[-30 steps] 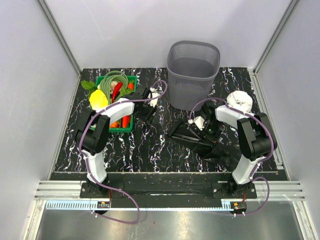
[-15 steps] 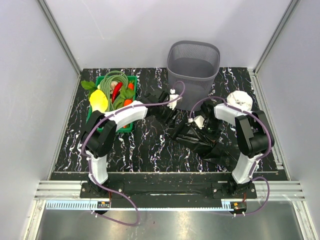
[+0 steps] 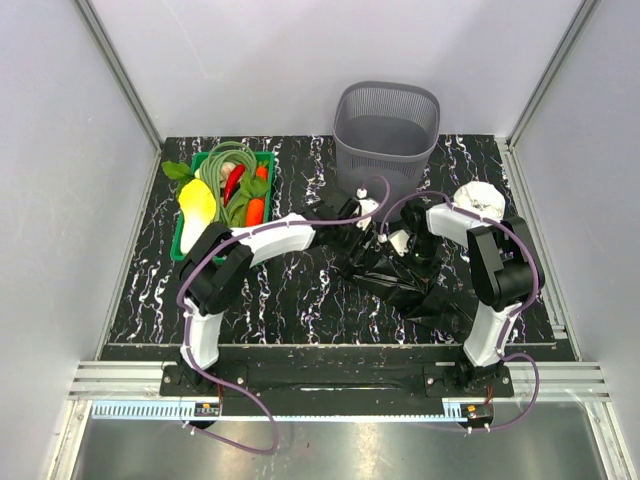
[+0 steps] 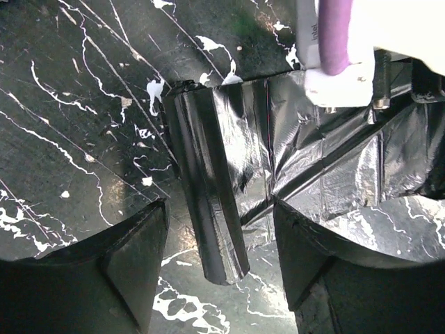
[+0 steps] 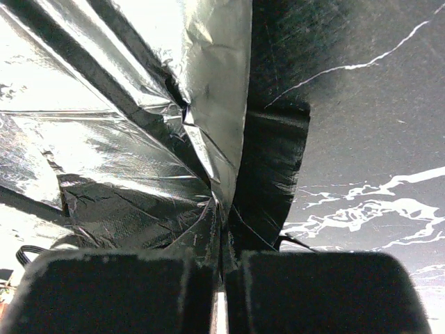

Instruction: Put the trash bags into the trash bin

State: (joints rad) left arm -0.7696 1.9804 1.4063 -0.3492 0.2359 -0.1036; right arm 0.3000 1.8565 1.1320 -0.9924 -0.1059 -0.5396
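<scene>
On the black, white-veined marble tabletop (image 3: 285, 305), the glossy black plastic-film trash bags (image 3: 395, 282) lie crumpled just on the near side of the tall grey mesh trash bin (image 3: 387, 135). The left gripper (image 4: 219, 216) gapes wide astride a rolled fold. The right gripper (image 5: 222, 268) is pinched tight on the film.

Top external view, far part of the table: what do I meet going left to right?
Green vegetable crate → trash bin → white roll; the trash bags, nearer, overlap the bin's span, so unplaced.
</scene>
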